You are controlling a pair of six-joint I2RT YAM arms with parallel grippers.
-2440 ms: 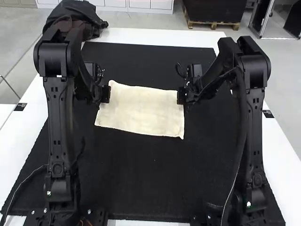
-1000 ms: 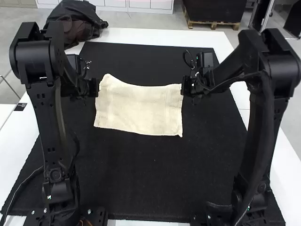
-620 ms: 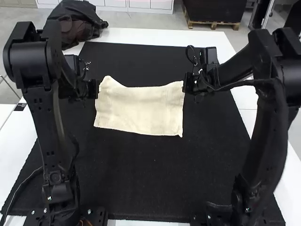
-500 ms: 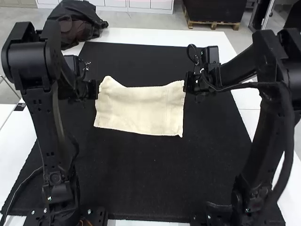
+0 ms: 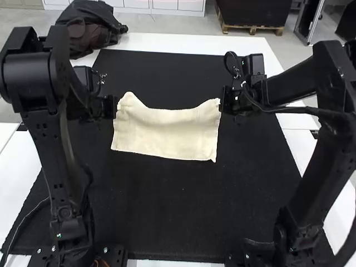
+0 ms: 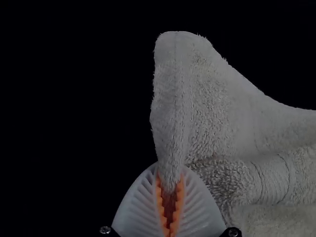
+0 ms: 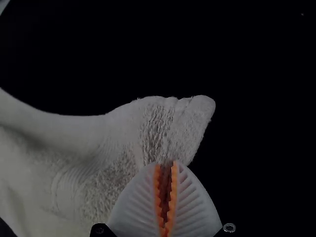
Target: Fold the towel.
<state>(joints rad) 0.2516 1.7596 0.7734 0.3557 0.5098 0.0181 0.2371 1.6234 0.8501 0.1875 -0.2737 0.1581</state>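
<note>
Toward the counter (image 5: 183,43)'s far edge: one towel (image 5: 167,133), far corners grasped by left end effector (image 6: 171,170) and right end effector (image 7: 168,163); apparent first fold; next requires level lift, nearward carry.

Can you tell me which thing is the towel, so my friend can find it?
Look at the big black mat on the white table. Toward its far side, between the two grippers, lies the towel. It's the cream, fuzzy cloth, pale against all that black.
</note>
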